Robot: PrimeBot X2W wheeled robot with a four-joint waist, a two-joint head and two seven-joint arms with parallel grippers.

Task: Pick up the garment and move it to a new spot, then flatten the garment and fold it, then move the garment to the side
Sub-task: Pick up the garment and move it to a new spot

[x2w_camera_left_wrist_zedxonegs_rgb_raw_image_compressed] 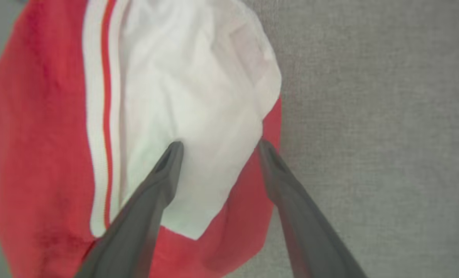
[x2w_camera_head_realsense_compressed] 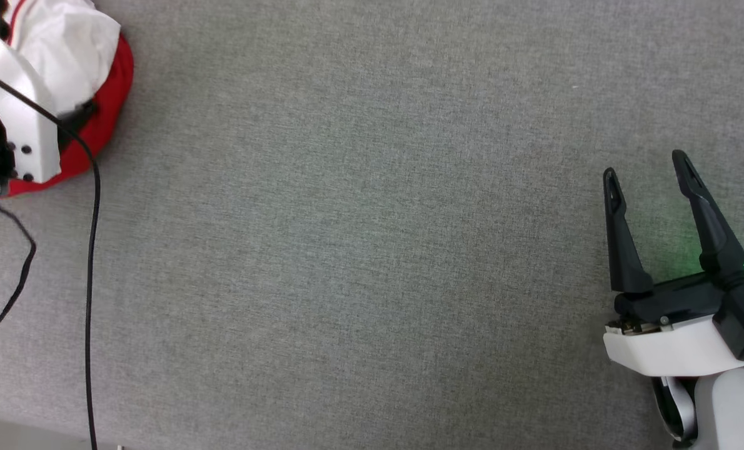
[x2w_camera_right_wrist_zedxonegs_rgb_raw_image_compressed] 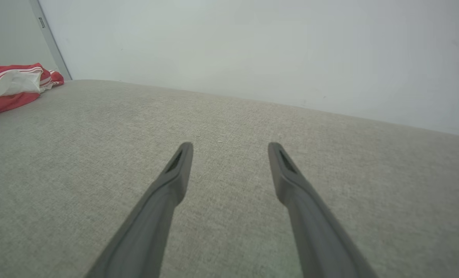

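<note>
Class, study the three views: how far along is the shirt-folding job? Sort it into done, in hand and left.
Done: nothing visibly; the red-and-white jersey lies bunched at the far left of the grey surface. In hand: the left pincer, open, is over its white sleeve, seemingly poised to grasp. The right pincer rests open, far from it. Left: lifting, moving, flattening, folding, setting aside.
</note>
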